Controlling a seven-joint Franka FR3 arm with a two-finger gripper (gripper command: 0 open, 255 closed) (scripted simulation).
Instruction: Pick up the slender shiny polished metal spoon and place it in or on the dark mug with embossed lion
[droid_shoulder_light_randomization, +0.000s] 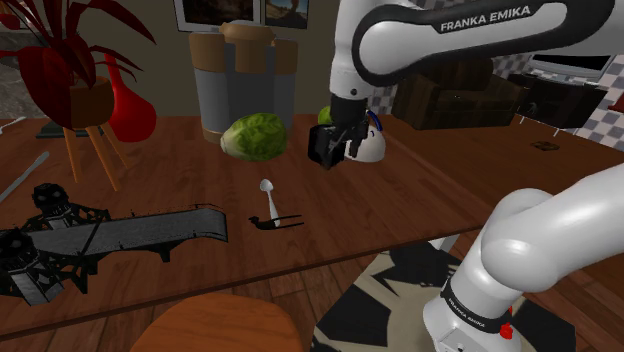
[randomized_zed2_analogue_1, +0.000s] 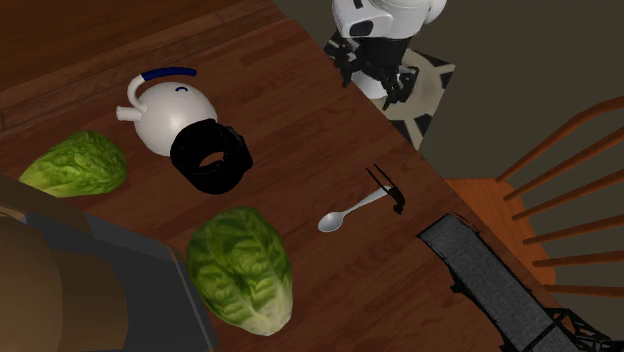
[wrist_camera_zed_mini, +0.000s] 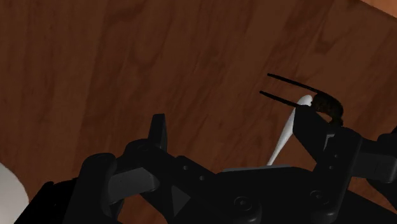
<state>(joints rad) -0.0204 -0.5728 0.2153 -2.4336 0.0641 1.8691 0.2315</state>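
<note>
A slim pale metal spoon (randomized_zed2_analogue_1: 350, 212) lies flat on the brown wooden table (randomized_zed2_analogue_1: 300, 120), its handle end touching a small black pronged object (randomized_zed2_analogue_1: 390, 190). The spoon (droid_shoulder_light_randomization: 268, 198) shows near the table's middle in the shoulder view. The black mug (randomized_zed2_analogue_1: 210, 157) stands against a white teapot (randomized_zed2_analogue_1: 170, 110), well away from the spoon. My black gripper (randomized_zed2_analogue_1: 375, 75) hangs in the air near the table edge on the stand's side, open and holding nothing. In the wrist view the gripper (wrist_camera_zed_mini: 234, 121) has its fingers apart, with the spoon (wrist_camera_zed_mini: 286, 137) beyond one finger. In the shoulder view the gripper (droid_shoulder_light_randomization: 338, 138) overlaps the teapot (droid_shoulder_light_randomization: 370, 145).
Two green lettuces (randomized_zed2_analogue_1: 240, 270) (randomized_zed2_analogue_1: 75, 165) lie near the mug. A long dark strap-like object (droid_shoulder_light_randomization: 150, 232) and a black frame (droid_shoulder_light_randomization: 40, 240) lie at the shoulder view's left. Tall canisters (droid_shoulder_light_randomization: 245, 80), a red vase (droid_shoulder_light_randomization: 125, 100) and a wooden chair (randomized_zed2_analogue_1: 560, 170) surround the table.
</note>
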